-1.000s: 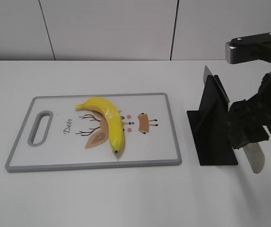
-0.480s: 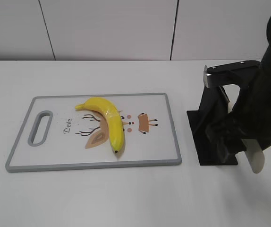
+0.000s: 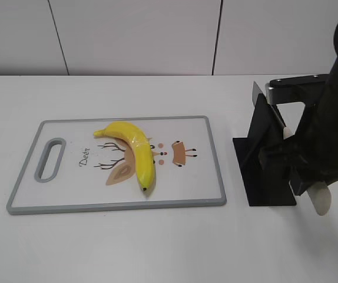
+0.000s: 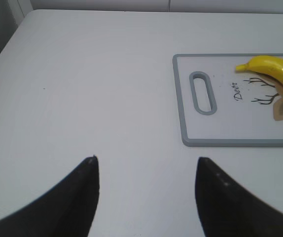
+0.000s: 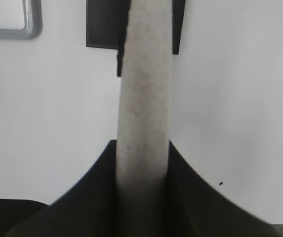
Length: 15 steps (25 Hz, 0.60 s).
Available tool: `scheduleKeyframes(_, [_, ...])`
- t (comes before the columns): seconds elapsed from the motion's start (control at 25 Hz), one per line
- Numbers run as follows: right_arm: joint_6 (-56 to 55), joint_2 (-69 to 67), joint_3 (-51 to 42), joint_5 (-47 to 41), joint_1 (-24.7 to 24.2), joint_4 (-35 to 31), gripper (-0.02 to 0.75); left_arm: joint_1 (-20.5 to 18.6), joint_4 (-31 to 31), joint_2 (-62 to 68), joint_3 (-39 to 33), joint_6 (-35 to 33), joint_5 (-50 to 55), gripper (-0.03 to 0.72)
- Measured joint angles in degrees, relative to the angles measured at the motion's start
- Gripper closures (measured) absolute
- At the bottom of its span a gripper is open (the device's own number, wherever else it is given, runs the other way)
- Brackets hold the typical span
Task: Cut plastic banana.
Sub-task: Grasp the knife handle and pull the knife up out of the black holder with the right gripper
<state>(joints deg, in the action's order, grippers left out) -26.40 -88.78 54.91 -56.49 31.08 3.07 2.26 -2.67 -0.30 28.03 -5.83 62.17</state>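
1. So far, the plastic banana (image 3: 135,153) is uncut: it lies whole on the cutting board (image 3: 213,154), curved across the printed deer design, stem toward the far-left of the board and dark tip toward the near edge.
2. Over at the black knife stand (image 3: 263,162), on the worktop (image 3: 157,247) just right of the board, the right hand (image 5: 142,170) has its fingers (image 5: 99,173) pressed against both sides of the pale knife handle (image 5: 144,108), gripping it.
3. From these views I cannot tell whether the blade has cleared the stand; the handle's rounded end shows below the arm in the exterior view, close beside the stand.
4. Meanwhile the left hand (image 4: 146,170) is spread wide with nothing in it, hovering above bare worktop left of the board.
5. By my judgement the task is at its early stage: the knife is grasped, but lifting it free, carrying it over the board and slicing the fruit all remain.
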Motion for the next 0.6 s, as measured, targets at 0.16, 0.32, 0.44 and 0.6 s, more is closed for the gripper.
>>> scheduleKeyframes(0.16, [-0.7,0.0,0.0,0.0,0.0,0.1,0.566,0.0,0.0,0.0,0.0,0.0,0.0,0.108])
scheduleKeyframes(0.32, [-0.9,0.8,0.0,0.0,0.0,0.0,0.568,0.0,0.0,0.0,0.0,0.0,0.0,0.108])
scheduleKeyframes(0.44, [-1.5,3.0,0.0,0.0,0.0,-0.4,0.568,0.0,0.0,0.0,0.0,0.0,0.0,0.108])
scheduleKeyframes(0.6, [-1.9,6.4,0.0,-0.3,0.0,-0.6,0.568,0.0,0.0,0.0,0.0,0.0,0.0,0.109])
